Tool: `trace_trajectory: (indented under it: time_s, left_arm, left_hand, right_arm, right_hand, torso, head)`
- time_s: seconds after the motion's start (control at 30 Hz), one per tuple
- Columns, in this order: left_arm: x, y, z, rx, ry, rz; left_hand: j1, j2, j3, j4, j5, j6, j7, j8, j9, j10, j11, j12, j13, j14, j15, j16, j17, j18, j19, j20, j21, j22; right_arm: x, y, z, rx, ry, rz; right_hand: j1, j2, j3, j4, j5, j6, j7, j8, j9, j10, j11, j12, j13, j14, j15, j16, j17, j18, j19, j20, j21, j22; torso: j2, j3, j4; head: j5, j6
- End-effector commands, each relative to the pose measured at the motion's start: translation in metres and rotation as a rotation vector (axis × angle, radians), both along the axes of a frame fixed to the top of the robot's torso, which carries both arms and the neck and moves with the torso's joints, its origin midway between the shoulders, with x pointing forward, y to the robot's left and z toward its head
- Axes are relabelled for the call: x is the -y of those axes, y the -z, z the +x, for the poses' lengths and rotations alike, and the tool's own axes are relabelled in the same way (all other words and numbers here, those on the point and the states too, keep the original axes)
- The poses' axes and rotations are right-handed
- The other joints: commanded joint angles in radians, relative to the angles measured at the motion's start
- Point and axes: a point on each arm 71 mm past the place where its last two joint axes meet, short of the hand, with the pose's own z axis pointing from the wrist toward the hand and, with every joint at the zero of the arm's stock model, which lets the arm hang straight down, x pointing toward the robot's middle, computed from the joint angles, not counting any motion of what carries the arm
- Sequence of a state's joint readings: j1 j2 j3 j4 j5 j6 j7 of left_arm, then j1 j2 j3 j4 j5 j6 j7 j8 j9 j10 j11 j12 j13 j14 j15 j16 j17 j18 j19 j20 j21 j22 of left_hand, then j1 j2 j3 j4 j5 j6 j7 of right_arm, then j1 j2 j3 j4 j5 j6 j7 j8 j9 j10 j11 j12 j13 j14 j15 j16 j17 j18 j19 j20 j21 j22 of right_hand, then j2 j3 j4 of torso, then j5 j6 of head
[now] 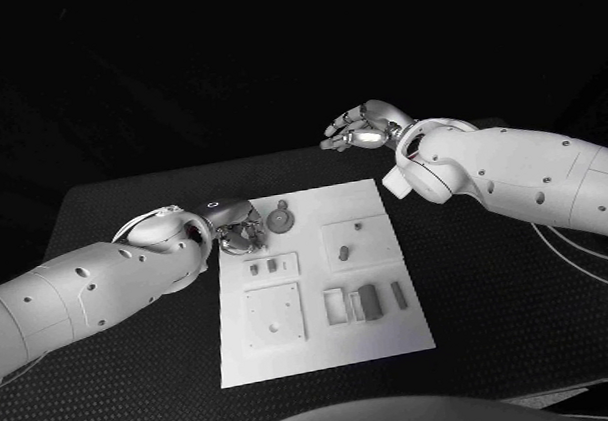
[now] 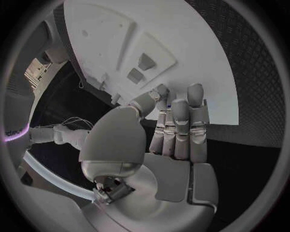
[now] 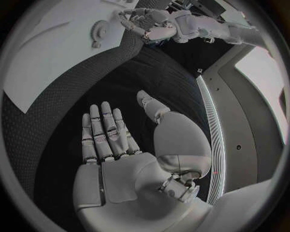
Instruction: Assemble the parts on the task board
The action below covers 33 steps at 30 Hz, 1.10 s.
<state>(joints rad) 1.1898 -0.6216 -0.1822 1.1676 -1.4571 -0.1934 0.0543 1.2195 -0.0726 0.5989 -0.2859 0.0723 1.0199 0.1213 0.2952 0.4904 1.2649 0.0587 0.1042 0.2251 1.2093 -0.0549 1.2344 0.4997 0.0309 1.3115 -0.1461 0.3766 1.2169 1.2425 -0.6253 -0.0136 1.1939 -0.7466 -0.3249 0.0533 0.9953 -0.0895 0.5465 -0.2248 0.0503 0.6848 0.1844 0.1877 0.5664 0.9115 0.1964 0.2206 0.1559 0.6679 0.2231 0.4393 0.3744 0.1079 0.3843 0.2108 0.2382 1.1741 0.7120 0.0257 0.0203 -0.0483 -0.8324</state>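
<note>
The white task board [image 1: 381,336] lies in the middle of the black table. On it are a round keyhole-shaped part [image 1: 279,218], a dark peg [image 1: 344,252], two small pieces [image 1: 262,268], a square plate [image 1: 274,314] and a row of upright blocks [image 1: 368,301]. My left hand [image 1: 234,229] hovers at the board's far left corner, just beside the round part, and seems to hold something. Its fingers [image 2: 175,130] are curled over the board's edge [image 2: 199,63]. My right hand [image 1: 361,128] is raised beyond the board's far edge, palm flat [image 3: 108,140], holding nothing.
Black textured mat [image 1: 529,289] surrounds the board on all sides. White cables [image 1: 583,254] trail along the mat at the right. The right wrist view shows the board [image 3: 54,53], the round part [image 3: 98,30] and my left hand [image 3: 148,24] beside it.
</note>
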Motion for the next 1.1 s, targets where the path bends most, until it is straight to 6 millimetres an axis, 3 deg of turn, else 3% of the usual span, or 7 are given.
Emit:
trace_trajectory:
  time_s: [0.03, 0.8, 1.1]
  left_arm:
    - [0.0061, 0.0011, -0.0031, -0.017, 0.028, 0.001]
    - [0.0107, 0.0001, -0.0046, -0.007, 0.039, -0.011]
    - [0.0035, 0.0003, -0.0023, -0.002, 0.02, -0.005]
  left_hand:
    - [-0.009, 0.003, 0.007, -0.001, 0.001, 0.003, 0.003, 0.003, 0.001, 0.004, 0.0, -0.006, 0.001, -0.001, 0.0, -0.003, 0.002, 0.066, -0.002, -0.003, -0.003, 0.001]
    - [-0.009, 0.006, 0.008, -0.001, 0.001, 0.003, 0.003, 0.003, 0.001, 0.005, -0.001, -0.007, 0.002, 0.0, 0.0, -0.002, 0.002, 0.066, -0.002, -0.004, -0.004, 0.002]
    - [-0.008, 0.008, 0.009, -0.001, 0.001, 0.004, 0.003, 0.004, 0.001, 0.006, -0.001, -0.007, 0.003, 0.002, -0.001, -0.001, 0.003, 0.066, -0.001, -0.004, -0.005, 0.002]
  right_arm:
    - [-0.0017, 0.0006, -0.0006, -0.003, -0.014, 0.002]
    - [-0.0006, 0.0025, -0.0007, -0.006, -0.011, 0.001]
    - [-0.0003, 0.0026, -0.0008, -0.006, -0.011, 0.001]
  right_hand:
    - [-0.002, -0.003, 0.001, 0.005, -0.002, -0.007, 0.065, 0.006, -0.001, 0.007, 0.0, -0.006, -0.002, 0.003, 0.003, -0.005, -0.001, -0.018, -0.008, -0.001, -0.004, 0.001]
    - [-0.002, -0.003, 0.001, 0.005, -0.002, -0.007, 0.065, 0.007, -0.002, 0.008, 0.0, -0.007, -0.004, 0.003, 0.003, -0.005, -0.002, -0.018, -0.008, -0.001, -0.005, 0.002]
    - [-0.001, -0.003, 0.0, 0.006, -0.002, -0.007, 0.065, 0.007, -0.002, 0.008, 0.0, -0.007, -0.005, 0.003, 0.003, -0.006, -0.002, -0.018, -0.008, -0.001, -0.005, 0.003]
  torso:
    - [0.0, -0.0001, 0.0005]
    - [0.0, 0.0008, -0.0009]
    - [0.0, 0.0005, -0.0006]
  head:
    - [0.0, -0.001]
    - [0.0, -0.003]
    - [-0.001, -0.003]
